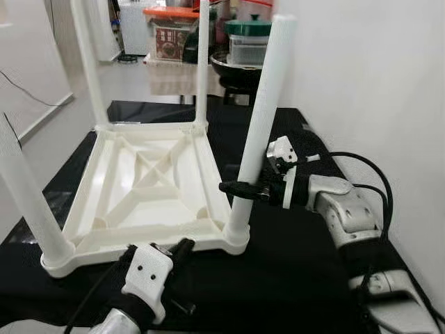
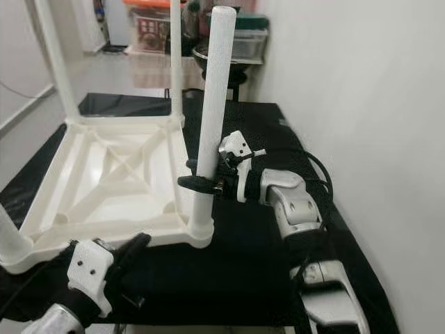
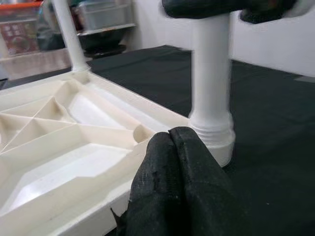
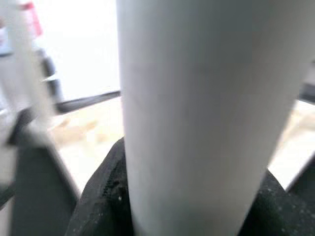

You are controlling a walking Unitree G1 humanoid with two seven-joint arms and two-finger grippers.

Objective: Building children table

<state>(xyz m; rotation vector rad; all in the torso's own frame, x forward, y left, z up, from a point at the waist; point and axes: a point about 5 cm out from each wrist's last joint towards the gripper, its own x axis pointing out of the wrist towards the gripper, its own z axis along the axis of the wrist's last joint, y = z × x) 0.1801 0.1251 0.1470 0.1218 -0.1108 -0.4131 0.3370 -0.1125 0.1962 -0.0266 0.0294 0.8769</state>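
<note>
A white plastic children's table top [image 1: 149, 191] lies upside down on the black table [image 1: 292, 271], with several white legs standing up from its corners. My right gripper [image 1: 238, 188] is shut on the near right leg [image 1: 259, 129], a little above its socket; that leg [image 4: 197, 113] sits between the black fingers [image 4: 101, 206] in the right wrist view. My left gripper [image 1: 182, 248] is shut, its fingertips [image 3: 172, 147] close to the top's near rim beside that leg's base [image 3: 212, 132].
A white wall [image 1: 375, 76] runs close along the right side. Beyond the table stand a dark pan [image 1: 236, 69] and storage boxes [image 1: 170, 31] on a low surface. A black cable [image 1: 368, 174] loops over my right arm.
</note>
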